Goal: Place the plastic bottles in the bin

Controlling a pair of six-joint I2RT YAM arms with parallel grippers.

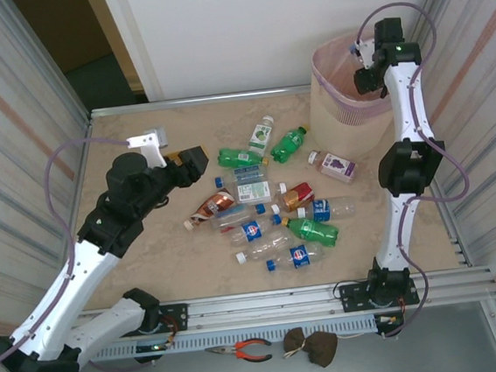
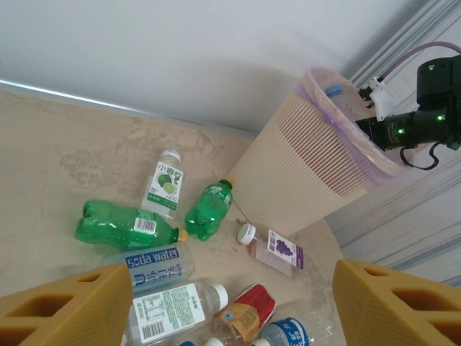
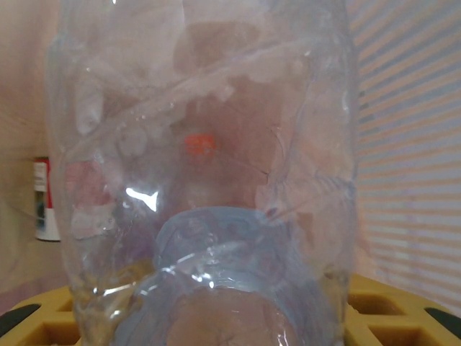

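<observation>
Several plastic bottles lie in a pile mid-table: a green one [image 1: 238, 157] [image 2: 122, 225], a lime-label one [image 1: 261, 134] [image 2: 164, 186], a purple-label one [image 1: 334, 164] [image 2: 277, 249] and a red-label one [image 1: 213, 209]. The beige bin [image 1: 337, 111] [image 2: 302, 173] with its pink liner stands at the back right. My left gripper [image 1: 195, 163] [image 2: 230, 306] hovers open over the pile's left side, nothing between its yellow fingers [image 2: 65, 310]. Over the bin's mouth, my right gripper [image 1: 362, 74] [image 3: 216, 317] is releasing a clear bottle [image 3: 202, 144] whose blue cap [image 2: 333, 91] shows at the rim.
Corrugated walls close in both sides, and a metal rail runs along the table's front edge. Orange-handled pliers [image 1: 242, 351] and a brown object [image 1: 312, 347] lie below the rail. A white fitting [image 1: 147, 141] sits at the back left.
</observation>
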